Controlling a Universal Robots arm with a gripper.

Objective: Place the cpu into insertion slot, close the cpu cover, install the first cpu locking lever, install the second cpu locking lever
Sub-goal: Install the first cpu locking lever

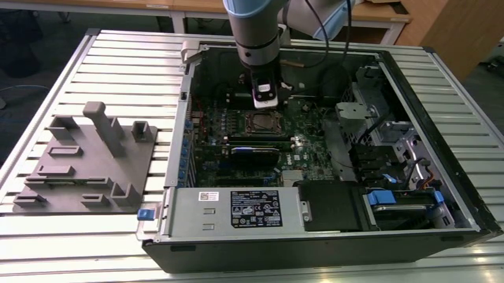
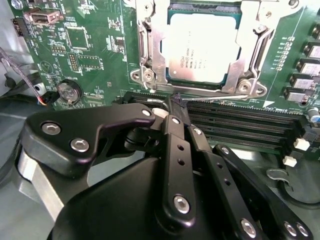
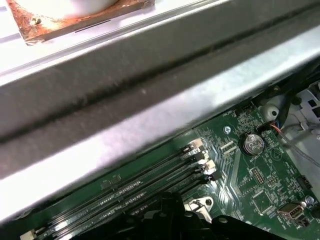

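silvery-grey cpu (image 2: 202,47), green motherboard (image 2: 90,45), black case (image 1: 315,259)

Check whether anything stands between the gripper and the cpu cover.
Nothing visible does. In the second wrist view the gripper, fingers shut, is right at the edge of the cpu cover that faces the memory slots, with no cable or part between them. The cpu lies under the cover's window.
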